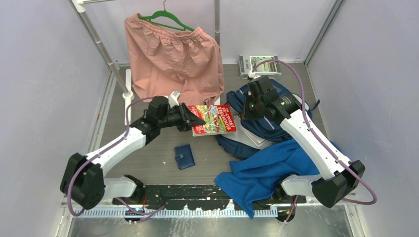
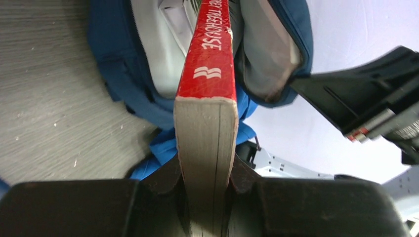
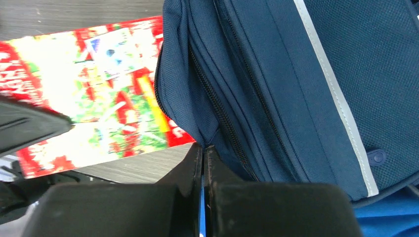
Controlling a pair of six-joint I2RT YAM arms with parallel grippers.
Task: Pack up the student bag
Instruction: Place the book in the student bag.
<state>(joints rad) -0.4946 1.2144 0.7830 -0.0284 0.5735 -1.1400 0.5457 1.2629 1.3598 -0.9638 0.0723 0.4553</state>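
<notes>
**Book at the mouth of the bag, both arms engaged**

Top view: the student bag (image 1: 274,129) lies right of centre on the tabletop (image 1: 148,163), partly on a blue cloth (image 1: 267,173) that spreads toward the near edge. The left end effector (image 1: 200,120) holds a red book (image 1: 213,119) flat, its far end just above the bag. The right end effector (image 1: 243,109) is at the bag's left rim.

Left wrist view adds the grip. The fingers (image 2: 168,180) are only partly apart, clamped on the two covers of the book (image 2: 207,64), spine up. The book's far end is held above the grey-lined opening of the bag (image 2: 113,74).

Right wrist view: the right end effector (image 3: 202,153) has its jaws fully together at the bag's (image 3: 276,84) zip seam. A fold of navy fabric looks pinched at the tips, though the contact is hard to resolve.

Counts (top view):
- Bag: one.
- Book: one.
- Navy wallet (image 1: 184,156): one, alone near the middle of the tabletop.
- Blue cloth: one.
- Pink shorts (image 1: 173,54): one pair, on one green hanger (image 1: 165,19).
- Booklets (image 1: 259,64): one small stack at the far edge.
</notes>
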